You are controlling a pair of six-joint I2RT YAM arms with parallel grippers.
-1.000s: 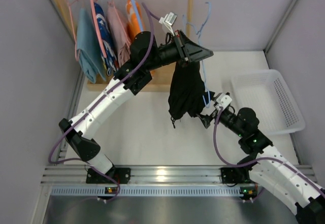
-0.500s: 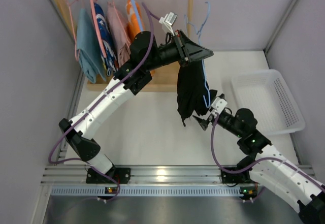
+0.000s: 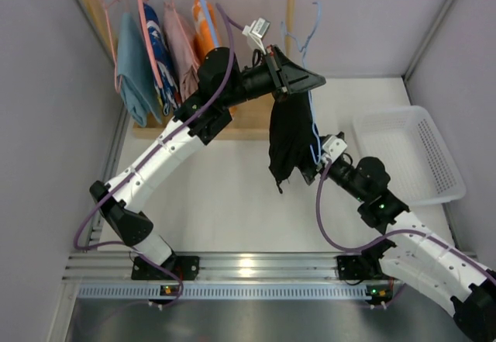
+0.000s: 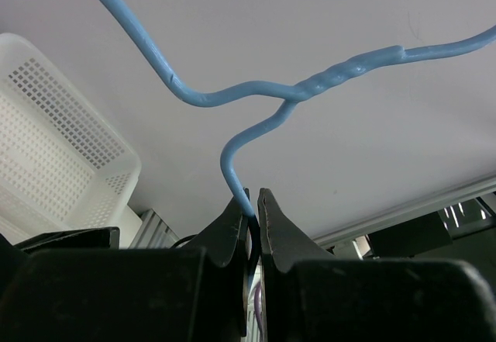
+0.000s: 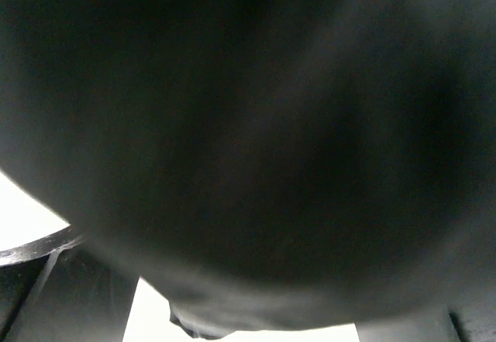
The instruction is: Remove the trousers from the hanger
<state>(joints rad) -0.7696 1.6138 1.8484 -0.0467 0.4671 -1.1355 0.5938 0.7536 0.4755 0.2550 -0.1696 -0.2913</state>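
Black trousers (image 3: 288, 144) hang over a light-blue wire hanger (image 3: 310, 36) held up in mid-air. My left gripper (image 3: 314, 84) is shut on the hanger's wire (image 4: 232, 164) just below its twisted neck. My right gripper (image 3: 308, 173) is open and pressed against the lower right side of the trousers. Black cloth (image 5: 248, 125) fills the right wrist view, lying between the two fingers; whether they touch it I cannot tell. Bright orange patterned trousers (image 3: 203, 28) hang on the wooden rack (image 3: 291, 16) at the back left.
Several other garments, blue and pink, hang on the rack beside the orange one. A white perforated basket (image 3: 407, 156) stands on the table at the right, also seen in the left wrist view (image 4: 54, 148). Grey walls close in on three sides.
My right gripper has moved up and left until it meets the black trousers. The trousers' lower end swung a little to the right. The left arm has held still.
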